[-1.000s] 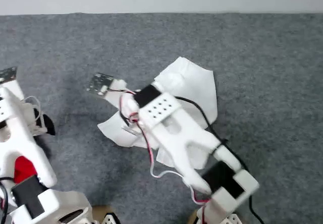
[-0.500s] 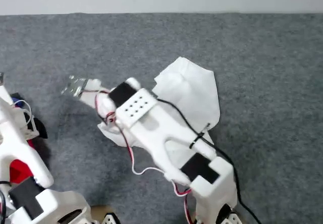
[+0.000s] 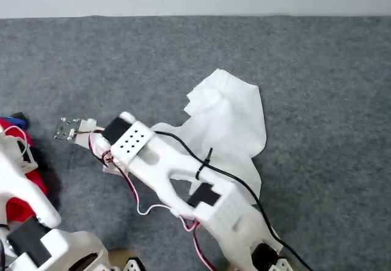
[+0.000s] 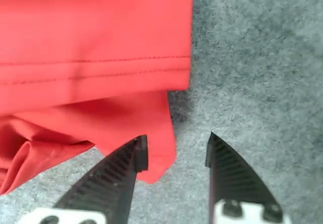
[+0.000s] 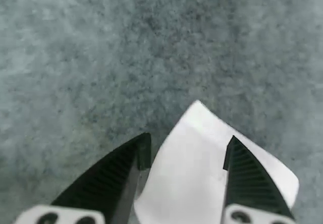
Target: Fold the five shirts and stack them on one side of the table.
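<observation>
A crumpled white shirt [image 3: 229, 115] lies mid-table, with a flap pulled out toward the left under my right arm [image 3: 165, 161]. In the right wrist view a white corner of that shirt [image 5: 197, 168] lies between the fingers of my right gripper [image 5: 184, 151], which is open just above the grey mat. A red shirt [image 4: 91, 42] is bunched at the table's left edge [image 3: 18, 207]. My left gripper [image 4: 175, 151] hangs open over its lower corner, one finger [image 4: 126, 163] over the red cloth and the other over bare mat.
Grey carpet-like mat [image 3: 317, 69] covers the whole table, with open room at the back and the right. The left arm [image 3: 24, 179] stands at the near left corner. A pale wall runs along the far edge.
My right arm has swung left from over the white shirt, and the shirt's left flap has stayed where it lay. The left arm shifted slightly, and more red cloth shows beside it.
</observation>
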